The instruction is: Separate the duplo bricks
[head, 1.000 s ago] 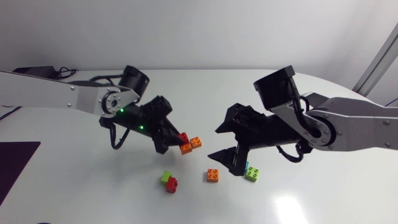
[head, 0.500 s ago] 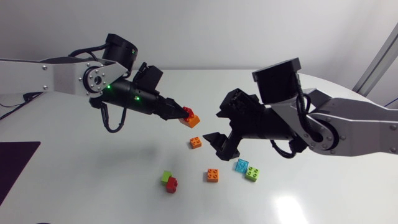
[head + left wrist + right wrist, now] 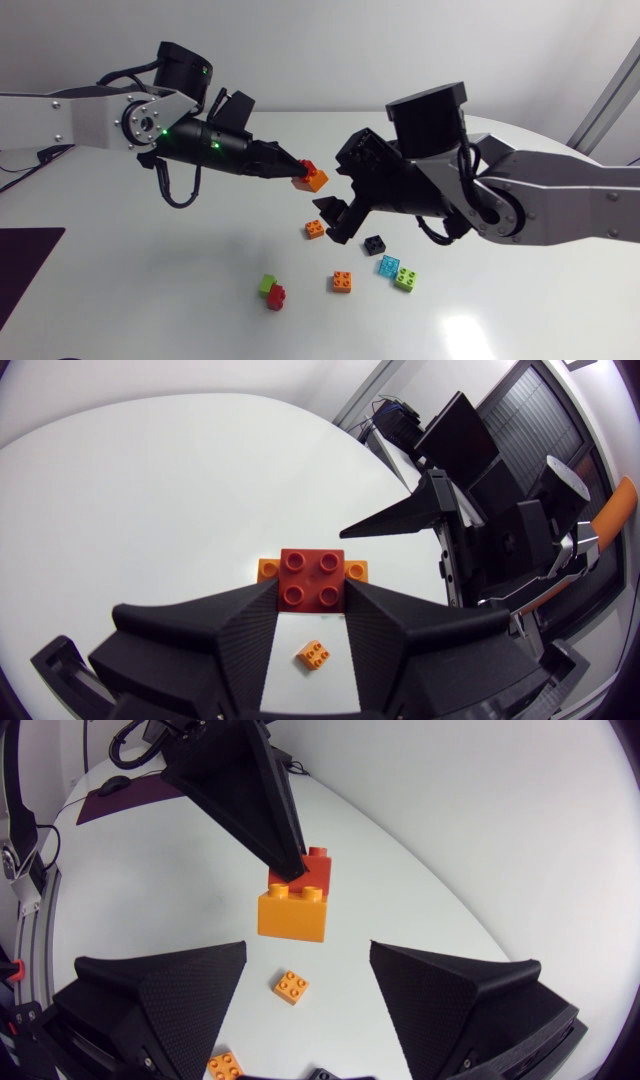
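My left gripper (image 3: 298,170) is shut on a red brick (image 3: 308,169) that is stuck to an orange brick (image 3: 317,181), held in the air above the table. In the left wrist view the red brick (image 3: 311,579) sits between the fingers and the orange one (image 3: 268,568) peeks out behind it. My right gripper (image 3: 336,196) is open just right of the stack, a finger above and a finger below. In the right wrist view the orange brick (image 3: 293,913) hangs ahead of the open gripper (image 3: 308,948), apart from both fingers.
Loose on the table lie an orange brick (image 3: 316,229), a black brick (image 3: 375,243), another orange brick (image 3: 342,282), a cyan brick (image 3: 389,266), a green brick (image 3: 405,279) and a green-red pair (image 3: 272,291). A purple mat (image 3: 25,265) lies at the left edge.
My left arm has lifted the red-orange stack up and to the right. My right gripper has risen and moved left toward it, uncovering the black brick.
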Robot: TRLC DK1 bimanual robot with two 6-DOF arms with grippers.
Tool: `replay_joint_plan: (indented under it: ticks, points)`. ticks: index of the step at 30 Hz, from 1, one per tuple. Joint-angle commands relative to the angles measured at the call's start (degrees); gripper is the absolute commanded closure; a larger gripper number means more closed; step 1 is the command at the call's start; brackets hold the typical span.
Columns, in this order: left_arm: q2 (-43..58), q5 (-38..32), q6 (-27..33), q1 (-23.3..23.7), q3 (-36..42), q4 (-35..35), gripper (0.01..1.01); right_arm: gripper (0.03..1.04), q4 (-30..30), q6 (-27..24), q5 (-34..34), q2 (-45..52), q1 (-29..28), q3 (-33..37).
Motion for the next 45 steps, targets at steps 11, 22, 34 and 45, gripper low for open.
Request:
replay_joint_plan:
  ticks: [11, 22, 34, 45]
  points:
    - [-1.34, 1.88, -4.06, 1.24, -3.31, 3.83, 0.711, 0.25, 2.46, 4.38, 2.75, 4.46, 2.87, 4.17]
    - [-1.08, 2.32, -4.5, 0.63, -3.83, 4.36, 0.711, 0.47, 4.57, 4.64, 3.72, 4.81, 3.31, 3.47]
    - [-1.34, 3.9, -4.94, 0.54, -4.45, 4.45, 0.713, 0.83, 4.22, 4.03, 3.02, 5.52, 3.66, 3.38]
    - [-2.13, 10.05, -7.31, 2.21, -3.48, 4.45, 0.713, 0.84, 4.04, 0.86, 2.84, 4.72, 4.98, 1.18]
